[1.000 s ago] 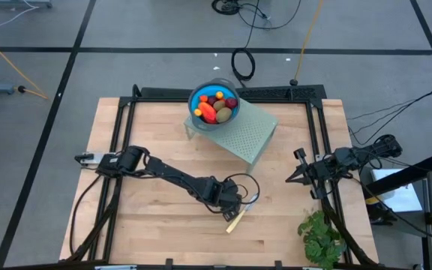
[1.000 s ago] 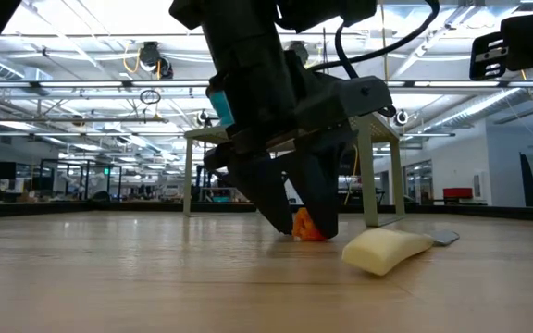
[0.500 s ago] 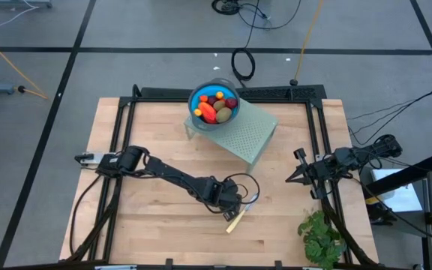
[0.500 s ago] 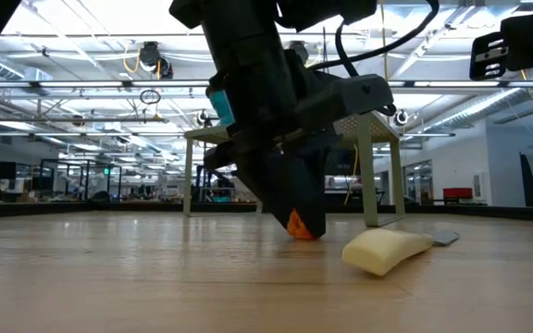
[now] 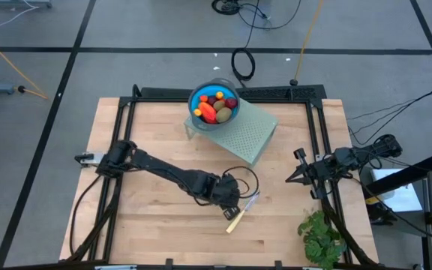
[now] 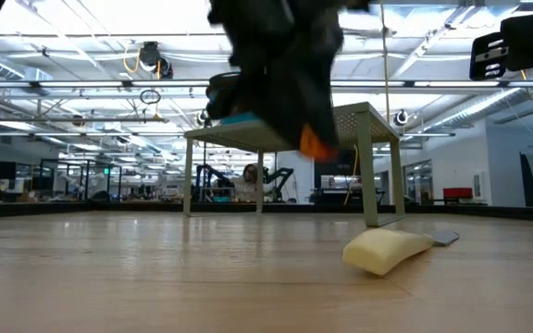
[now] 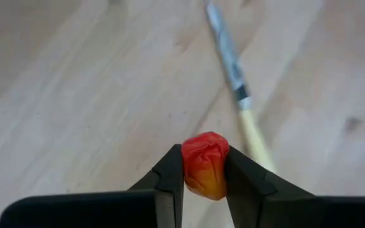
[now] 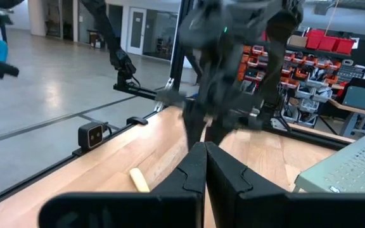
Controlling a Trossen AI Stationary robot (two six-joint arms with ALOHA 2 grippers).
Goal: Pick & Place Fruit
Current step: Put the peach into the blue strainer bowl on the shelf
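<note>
My left gripper (image 7: 204,155) is shut on a tiny orange-red fruit (image 7: 205,170) and hangs over the middle of the table, just beside the pale-handled knife (image 5: 238,214). In the low view the fruit (image 6: 316,143) is well above the wood. A blue bowl (image 5: 198,96) at the far middle holds several other fruit pieces (image 5: 216,107). It stands on a pale green perforated stand (image 5: 250,133). My right gripper (image 5: 295,175) waits shut at the table's right edge. My left gripper pinches the tiny orange-red fruit by its two opposite sides (image 7: 187,171) between its two fingers (image 7: 172,170). The fingers slant steeply down from the table's left. The fruit is lifted clear of the table, its lower part sticking out past the fingertips (image 6: 317,148).
The knife (image 7: 236,95) lies on the wood right of my left gripper, its blade toward the far side. A leafy green bunch (image 5: 321,237) lies at the near right corner. Bare wood (image 5: 163,135) stretches between my left gripper and the stand.
My left gripper stood open around the orange-red fruit on the table, then shut on it. It has since risen with the fruit, which is now lifted clear of the wood. The knife has kept its place.
</note>
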